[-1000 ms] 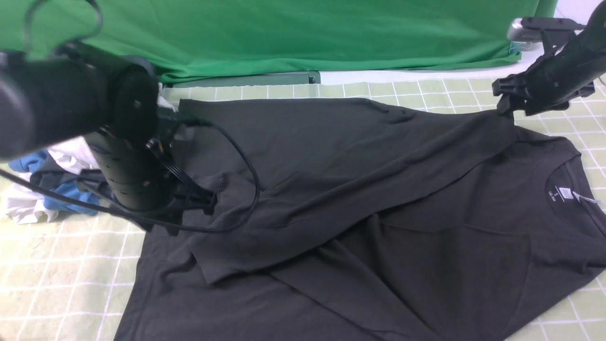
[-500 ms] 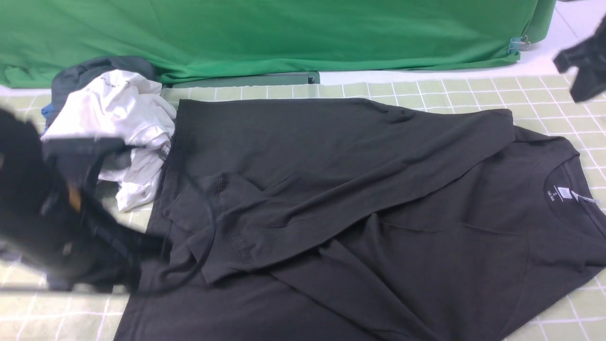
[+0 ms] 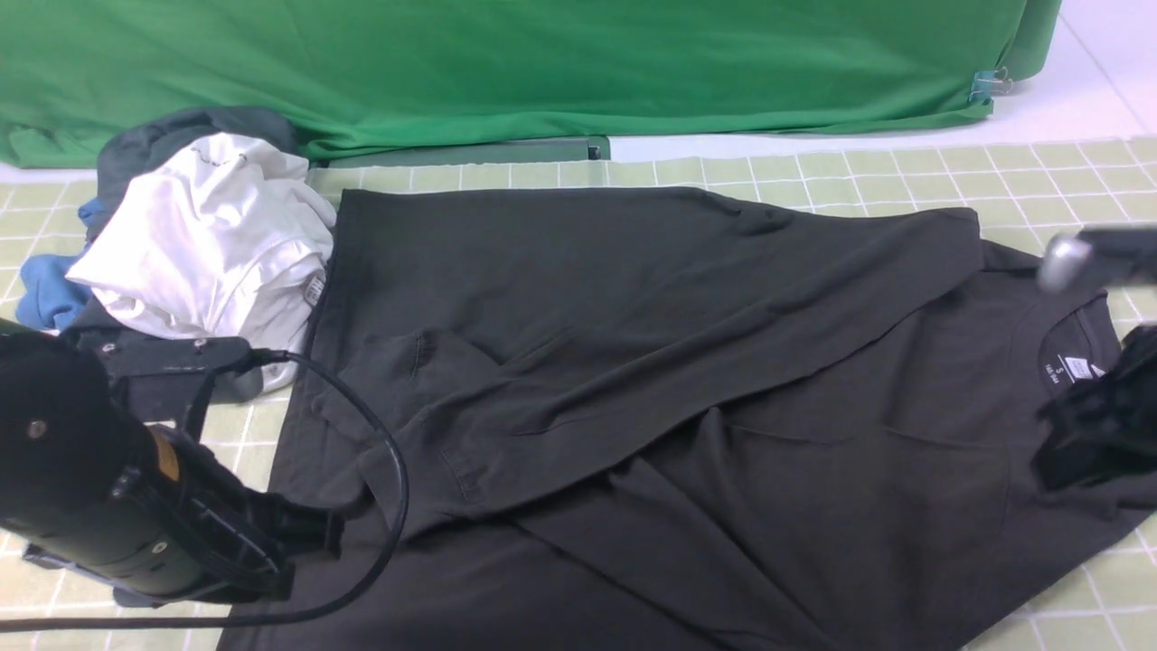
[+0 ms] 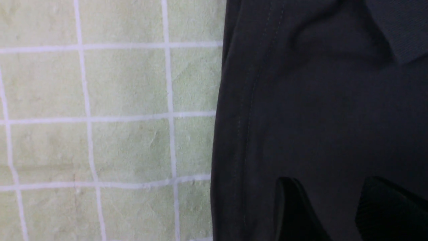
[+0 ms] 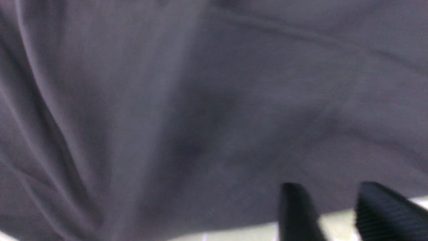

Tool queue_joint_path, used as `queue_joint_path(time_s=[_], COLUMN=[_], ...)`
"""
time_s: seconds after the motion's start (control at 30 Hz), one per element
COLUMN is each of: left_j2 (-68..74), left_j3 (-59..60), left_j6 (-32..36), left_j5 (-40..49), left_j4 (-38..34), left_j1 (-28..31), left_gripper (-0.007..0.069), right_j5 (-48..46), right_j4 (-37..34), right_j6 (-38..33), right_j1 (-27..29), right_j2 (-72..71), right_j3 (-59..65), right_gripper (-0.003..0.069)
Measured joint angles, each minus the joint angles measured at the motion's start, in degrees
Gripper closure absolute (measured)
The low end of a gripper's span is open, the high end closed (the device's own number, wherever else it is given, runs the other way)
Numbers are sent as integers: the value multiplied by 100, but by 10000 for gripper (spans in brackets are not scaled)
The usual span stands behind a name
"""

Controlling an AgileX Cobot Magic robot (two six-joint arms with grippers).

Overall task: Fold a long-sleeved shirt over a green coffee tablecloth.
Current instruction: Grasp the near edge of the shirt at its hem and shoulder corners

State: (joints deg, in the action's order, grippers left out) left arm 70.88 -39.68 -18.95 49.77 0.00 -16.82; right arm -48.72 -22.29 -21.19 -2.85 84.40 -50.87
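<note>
The long-sleeved shirt (image 3: 633, 362), dark charcoal, lies spread on the green coffee tablecloth (image 3: 1039, 172), with one side and a sleeve folded across its body. Its white neck label (image 3: 1076, 366) shows at the right. My left gripper (image 3: 316, 533) is low at the shirt's near left edge. In the left wrist view it (image 4: 327, 179) is open over the shirt's side seam (image 4: 254, 100), with only flat fabric between the fingers. My right gripper (image 3: 1080, 443), blurred, hangs beside the collar. The right wrist view shows it (image 5: 329, 184) open over the shirt's edge, holding nothing.
A pile of white and blue garments (image 3: 208, 235) lies at the back left against the shirt. Bright green fabric (image 3: 542, 63) with a clip (image 3: 990, 86) hangs behind. My left arm's black cable (image 3: 393, 470) loops over the shirt's left part.
The left arm came from the sleeve at the back left to the shirt's near left edge. The right arm came from the far right corner down beside the collar. The shirt stayed still.
</note>
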Motion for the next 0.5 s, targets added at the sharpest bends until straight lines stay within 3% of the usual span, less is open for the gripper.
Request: queue_joint_path(time_s=[0.07,0.1,0.17,0.23,0.4,0.5], left_j2=[65,65,91,95,102,102], left_j3=[0,0,0,0,0,0], left_j6=[0,0,6,31,93,94], left_j5=[-157,-171,-318,-352,-346,-346], left_j4=[-36,-36,-63,-95,-150,-156], left_j1=[0,0,0,0,0,0], left_gripper=[336,336,335,335,335,335], right_j5=[390,427,740,776,552,333], right_j4=[-29,-29,42,136,1139,1278], right_j6=[-69,-67,-179,-178,149,161], right_j1=[-260,-284,-522,-559,-570,-570], right_j2=[118,134,444,587,1348,1608], right_j3=[58,51,-174,-309,-1139,-1342], right_gripper=[224,213,92,78,73,73])
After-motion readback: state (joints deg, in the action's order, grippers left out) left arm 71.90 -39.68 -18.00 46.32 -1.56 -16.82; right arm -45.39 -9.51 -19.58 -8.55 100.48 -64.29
